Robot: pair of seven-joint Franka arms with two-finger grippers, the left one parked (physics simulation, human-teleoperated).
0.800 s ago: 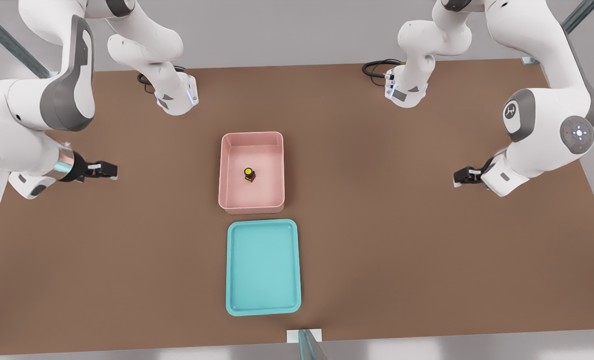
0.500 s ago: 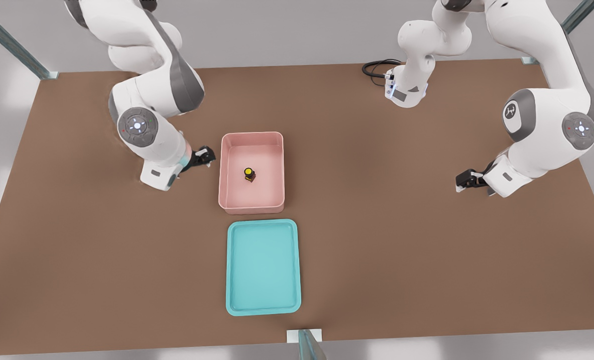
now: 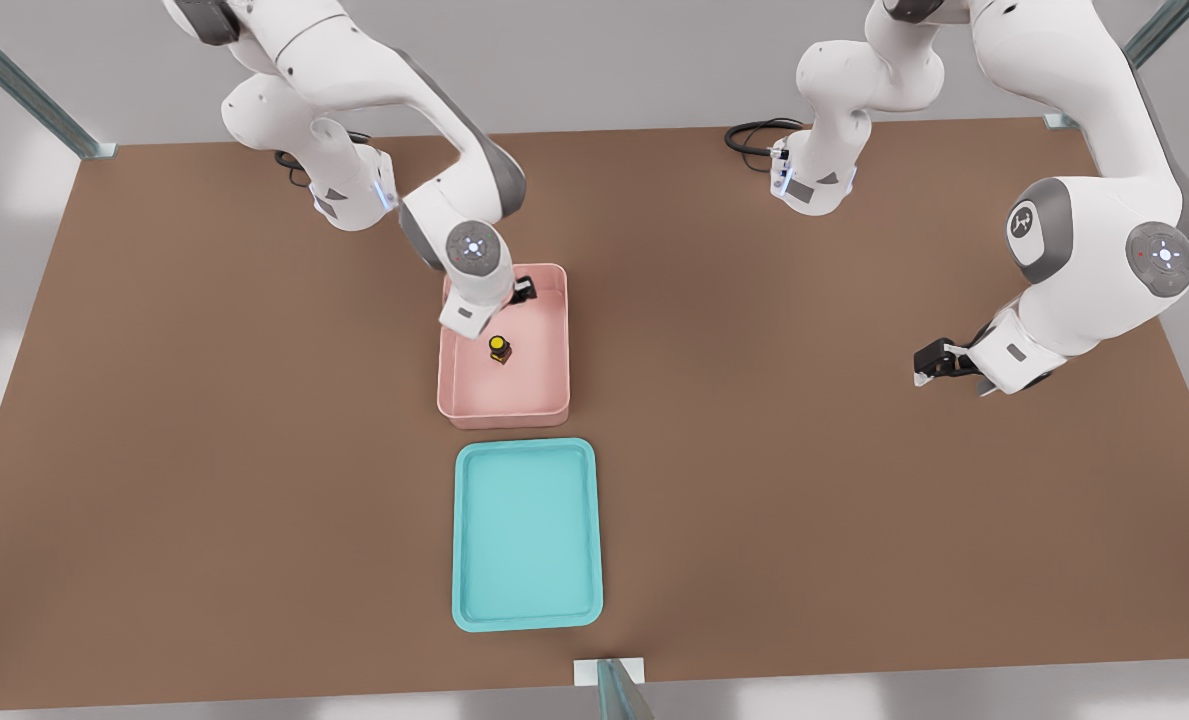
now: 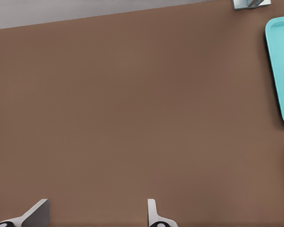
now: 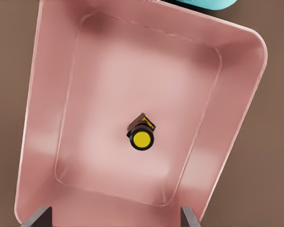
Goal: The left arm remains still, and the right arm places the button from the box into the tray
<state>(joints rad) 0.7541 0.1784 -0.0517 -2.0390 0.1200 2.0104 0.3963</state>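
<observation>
The button (image 3: 499, 348), a yellow cap on a dark base, stands near the middle of the pale pink box (image 3: 504, 415). My right arm reaches in from the front view's left, and its gripper (image 3: 525, 291) hangs above the far part of the box. The right wrist view looks straight down into the box (image 5: 38, 118) at the button (image 5: 142, 137). There the gripper (image 5: 114, 218) is open and empty, its fingertips (image 5: 39, 216) wide apart, short of the button. The teal tray (image 3: 527, 535) lies just in front of the box, with nothing in it.
The parked arm (image 3: 1084, 260) stands at the front view's right with its gripper (image 3: 934, 360) low over the brown table (image 3: 854, 500). A black cable (image 3: 754, 135) coils by its base. A metal bracket (image 3: 609, 672) sits at the table's near edge.
My right arm has swung in from the front view's left edge, and its gripper now hangs over the box. The button, box and tray have not moved.
</observation>
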